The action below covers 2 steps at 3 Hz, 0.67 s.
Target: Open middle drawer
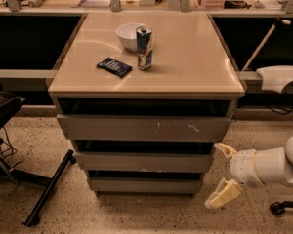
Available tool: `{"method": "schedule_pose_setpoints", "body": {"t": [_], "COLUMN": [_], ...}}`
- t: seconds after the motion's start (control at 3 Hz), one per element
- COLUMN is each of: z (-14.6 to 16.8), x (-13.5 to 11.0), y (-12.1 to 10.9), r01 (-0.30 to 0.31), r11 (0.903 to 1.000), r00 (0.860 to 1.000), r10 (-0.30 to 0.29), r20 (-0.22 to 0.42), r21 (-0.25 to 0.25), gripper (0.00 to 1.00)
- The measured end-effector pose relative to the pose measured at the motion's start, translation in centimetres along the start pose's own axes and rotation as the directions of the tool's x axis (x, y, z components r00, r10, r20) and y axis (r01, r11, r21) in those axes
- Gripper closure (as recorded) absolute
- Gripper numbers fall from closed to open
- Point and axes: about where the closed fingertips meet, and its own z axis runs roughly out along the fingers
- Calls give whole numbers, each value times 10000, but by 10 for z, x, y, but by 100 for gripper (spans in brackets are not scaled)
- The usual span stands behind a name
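Beneath the top of the table (195, 57), three grey drawer fronts stood stacked, each narrower than the one above. The middle drawer (144, 161) sat between the widest front (144, 128), marked with white scratches, and the narrowest front (144, 185) nearest the floor. A dark gap showed above each front, and the middle drawer's flat face stood out a little farther than the bottom one.

At about three o'clock from the middle drawer's right end hung the gripper (220, 173), low and close to the speckled floor. Its two pale fingers (225, 193) were spread wide apart with nothing between them. The upper one lay just beside the right end of the middle drawer; contact could not be made out. The white arm (268, 167) ran off toward three o'clock.

On the table, a white bowl (127, 35) stood at twelve o'clock. A tall can (144, 48) stood upright just beside it at about five o'clock from the bowl. A dark flat packet (114, 67) lay at eight o'clock from the can, near it.
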Motion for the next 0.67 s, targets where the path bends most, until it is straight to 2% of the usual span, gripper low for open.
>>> {"method": "schedule_pose_setpoints", "body": {"t": [0.33, 0.67], "z": [0, 32], "x": [-1, -7], "y": [0, 2], "r01": [13, 91], "r11": [10000, 9999], "r00": [10000, 9995], "r10": [-13, -92], "r20": [-3, 297], "r21": [-10, 49], "gripper": [0, 0]}}
